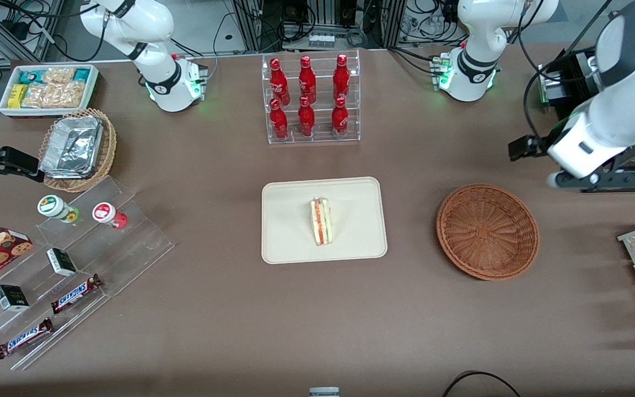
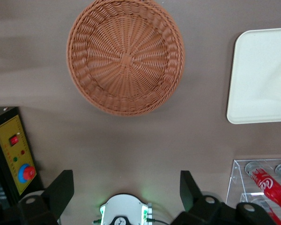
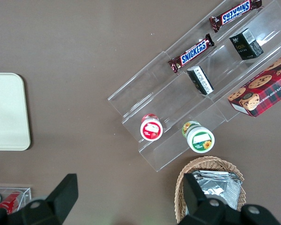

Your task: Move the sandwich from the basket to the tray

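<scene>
Now the sandwich (image 1: 321,221) lies on the tray (image 1: 290,242), near its middle, long axis running from nearer the front camera to farther from it, layered cut edge showing. The basket (image 1: 487,231) sits toward the working arm's end. The gripper (image 2: 126,187) hangs above the table, fingers spread wide, holding nothing.

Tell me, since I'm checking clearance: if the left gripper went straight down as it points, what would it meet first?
Probably bare table, beside the empty basket; the gripper hangs high with open jaws and nothing shows between. Depth is unclear.
</scene>
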### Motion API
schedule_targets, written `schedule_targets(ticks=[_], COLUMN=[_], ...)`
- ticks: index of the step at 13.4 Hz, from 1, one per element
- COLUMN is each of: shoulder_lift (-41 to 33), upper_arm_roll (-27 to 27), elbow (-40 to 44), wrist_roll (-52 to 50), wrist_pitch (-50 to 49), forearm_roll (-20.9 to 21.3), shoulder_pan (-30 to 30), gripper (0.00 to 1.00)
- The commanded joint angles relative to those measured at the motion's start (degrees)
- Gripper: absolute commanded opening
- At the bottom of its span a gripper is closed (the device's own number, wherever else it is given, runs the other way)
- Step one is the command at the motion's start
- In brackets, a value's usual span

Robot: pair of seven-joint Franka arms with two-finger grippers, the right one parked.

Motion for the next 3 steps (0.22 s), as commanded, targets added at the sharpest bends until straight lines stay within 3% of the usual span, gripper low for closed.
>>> schedule_targets(ticks=[1,3], shoulder_lift=[-3.86,-4.22], upper_arm_roll=[0.09,1.76], elbow=[-1.25,0.24], wrist_roll=[1.78,1.87], wrist_pitch=[-2.42,-4.18], forearm_roll=[0.13,0.13], shoulder_pan=[2.24,2.25], gripper=[1.00,1.00])
